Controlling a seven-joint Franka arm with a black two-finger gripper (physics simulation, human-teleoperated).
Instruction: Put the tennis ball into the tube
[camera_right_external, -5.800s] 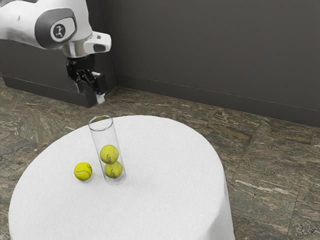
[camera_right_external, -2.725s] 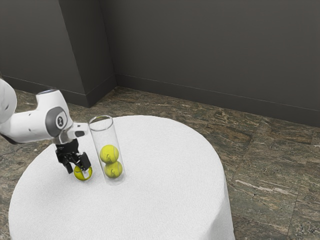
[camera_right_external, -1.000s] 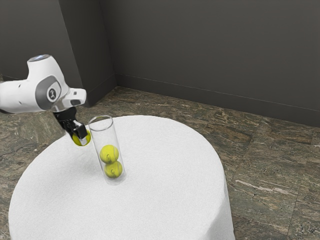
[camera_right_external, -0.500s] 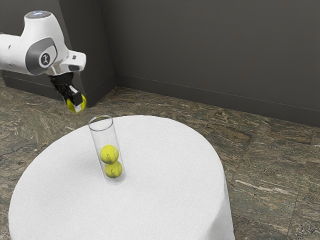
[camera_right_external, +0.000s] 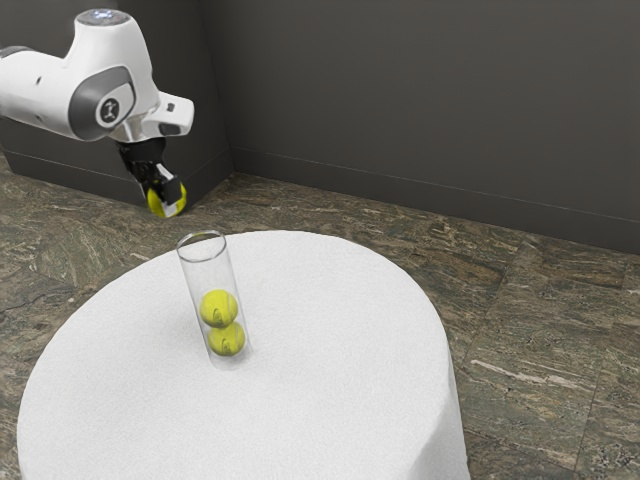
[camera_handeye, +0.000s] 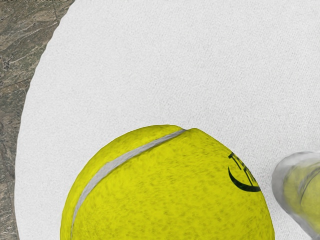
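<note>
Tennis ball (camera_handeye: 165, 195) being held aloft, clamped in gripper (camera_right_external: 167, 198); tube (camera_right_external: 206, 278) being overtopped, standing toward the exterior view's right. Centring over rim (camera_right_external: 205, 262) likely being required.

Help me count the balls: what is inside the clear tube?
Inside the tube are an upper ball and a lower ball; the upper one covers part of the lower's top.
</note>
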